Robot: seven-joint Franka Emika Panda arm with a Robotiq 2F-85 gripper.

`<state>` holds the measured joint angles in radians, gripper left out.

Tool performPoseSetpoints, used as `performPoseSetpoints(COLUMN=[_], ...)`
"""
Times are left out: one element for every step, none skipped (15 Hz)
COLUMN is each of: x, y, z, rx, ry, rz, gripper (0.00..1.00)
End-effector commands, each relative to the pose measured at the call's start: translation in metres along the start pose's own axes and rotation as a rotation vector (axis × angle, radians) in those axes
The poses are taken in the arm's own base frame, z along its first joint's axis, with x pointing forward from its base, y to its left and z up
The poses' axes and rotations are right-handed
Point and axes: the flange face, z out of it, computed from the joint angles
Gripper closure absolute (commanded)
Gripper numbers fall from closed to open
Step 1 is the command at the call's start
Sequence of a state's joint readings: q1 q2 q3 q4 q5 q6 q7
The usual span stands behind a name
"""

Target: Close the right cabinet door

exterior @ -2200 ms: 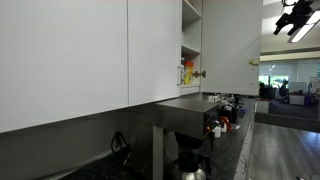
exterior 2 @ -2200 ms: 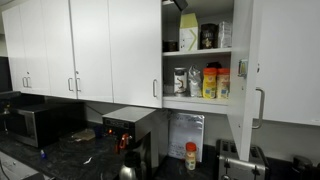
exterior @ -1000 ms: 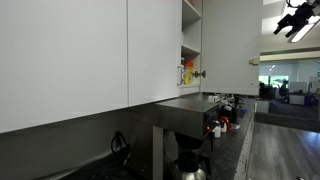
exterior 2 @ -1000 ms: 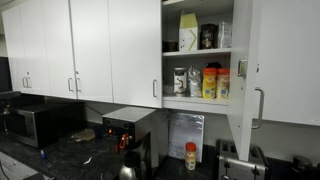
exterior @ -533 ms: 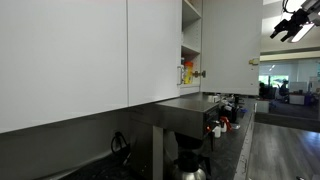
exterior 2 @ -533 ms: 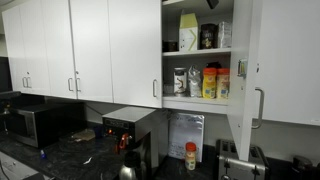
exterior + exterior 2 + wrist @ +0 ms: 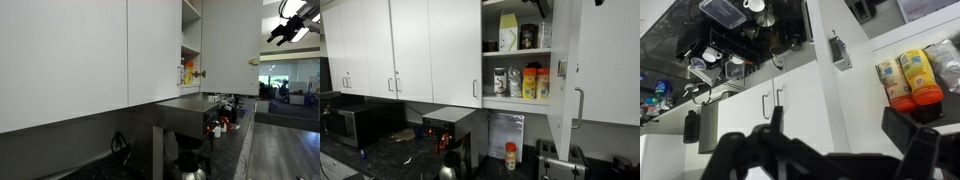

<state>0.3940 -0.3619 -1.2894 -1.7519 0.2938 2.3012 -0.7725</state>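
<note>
The right cabinet door (image 7: 560, 100) stands swung open, edge-on, with its silver bar handle sticking out to the right. In an exterior view it is the white panel (image 7: 232, 45) jutting from the cabinet row. My gripper (image 7: 285, 25) hangs high up, out in front of the open door and apart from it. Only its dark tip shows at the top edge of an exterior view (image 7: 537, 6). In the wrist view the gripper (image 7: 800, 130) is open and empty, with the door (image 7: 845, 100) and its hinge plate between the fingers.
The open cabinet holds bottles (image 7: 525, 82) on the lower shelf and boxes (image 7: 508, 35) above. Closed white doors (image 7: 420, 50) run along the wall. On the dark counter below stand a microwave (image 7: 360, 120), a coffee machine (image 7: 450, 135) and a toaster (image 7: 560, 160).
The gripper has moved slightly down and closer to the open door; in the view facing the cabinet its tip has shifted right along the top edge. The door has not moved.
</note>
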Motion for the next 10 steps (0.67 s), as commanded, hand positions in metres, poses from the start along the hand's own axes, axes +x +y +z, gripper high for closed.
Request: performPoseSetpoints(x=[0.009,0.01,0.011,0.012,0.013,0.015,0.017,0.019,0.02,0.022], y=[0.004,0.004,0.005,0.005,0.006,0.006,0.006,0.006,0.007,0.007], z=[0.012,0.017,0.021,0.025,0.028,0.031,0.033,0.035,0.038,0.042], rx=[0.041,0.049,0.058,0.063,0.069,0.072,0.077,0.082,0.086,0.092], ry=[-0.009,-0.01,-0.01,-0.012,-0.015,-0.017,-0.02,-0.023,-0.024,-0.025], rz=[-0.045,-0.053,-0.062,-0.067,-0.077,-0.091,-0.1,-0.108,-0.115,-0.123], gripper=[0.0,0.0,0.0,0.0,0.0,0.0,0.0,0.0,0.0,0.0])
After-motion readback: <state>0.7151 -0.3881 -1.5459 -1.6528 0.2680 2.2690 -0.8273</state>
